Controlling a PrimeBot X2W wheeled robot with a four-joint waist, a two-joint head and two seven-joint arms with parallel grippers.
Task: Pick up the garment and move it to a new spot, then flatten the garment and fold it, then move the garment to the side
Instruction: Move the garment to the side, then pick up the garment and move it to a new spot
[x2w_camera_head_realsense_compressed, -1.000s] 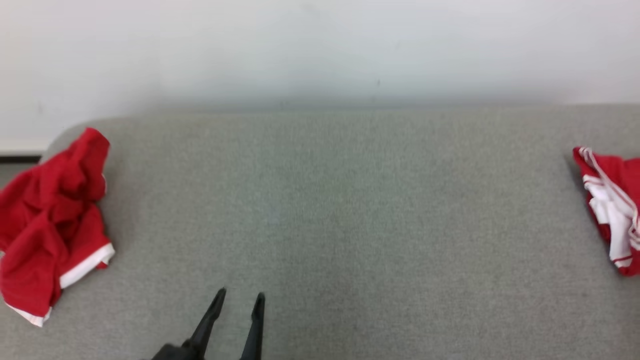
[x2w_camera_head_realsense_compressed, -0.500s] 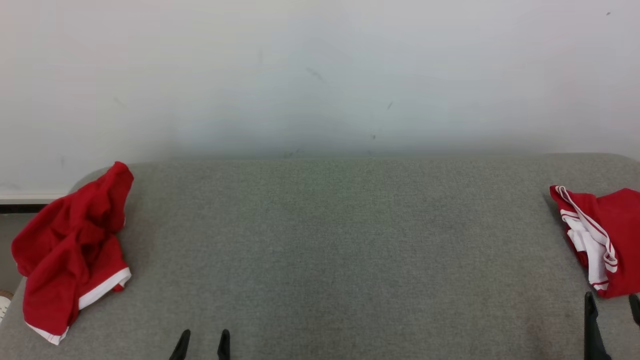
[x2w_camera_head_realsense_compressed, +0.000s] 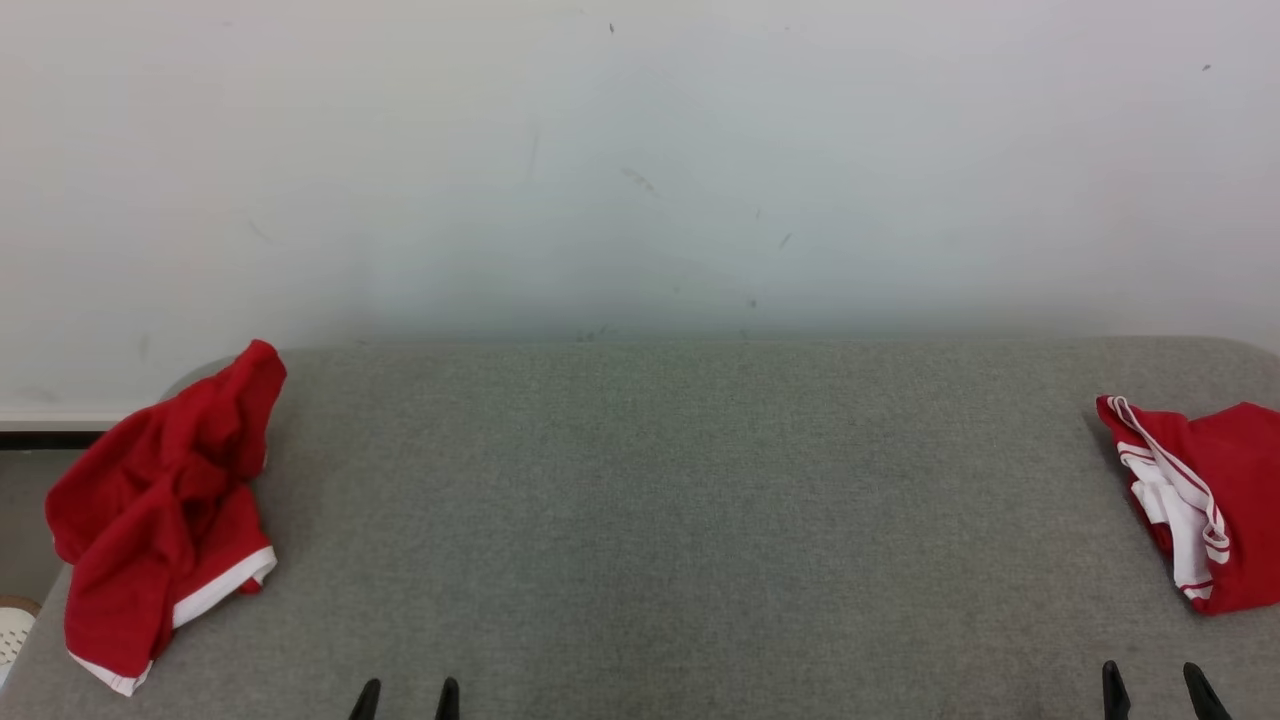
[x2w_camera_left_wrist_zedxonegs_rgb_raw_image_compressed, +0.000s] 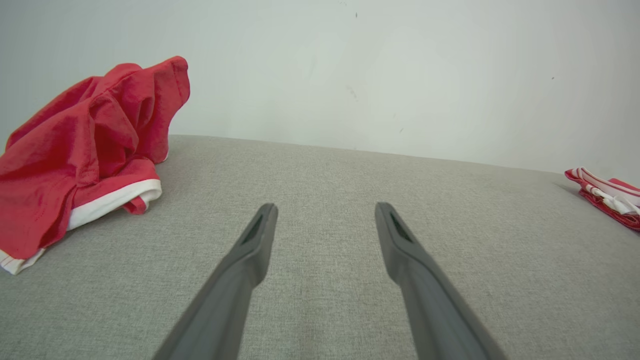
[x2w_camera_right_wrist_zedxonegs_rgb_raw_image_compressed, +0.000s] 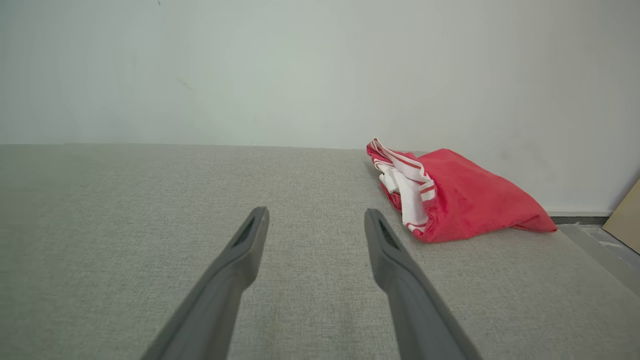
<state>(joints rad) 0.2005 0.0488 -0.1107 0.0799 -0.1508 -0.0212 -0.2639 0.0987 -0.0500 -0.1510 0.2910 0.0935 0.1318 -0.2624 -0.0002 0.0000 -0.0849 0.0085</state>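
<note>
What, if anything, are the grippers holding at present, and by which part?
Nothing is held. The left gripper and the right gripper are both open and empty, clear of the crumpled red garment and of the red-and-white garment.

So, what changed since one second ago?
The head camera tilted up. The left hand shifted left; the right hand came into view, lower right. Nothing grasped; both stay open. The crumpled garment and the striped garment did not move.
</note>
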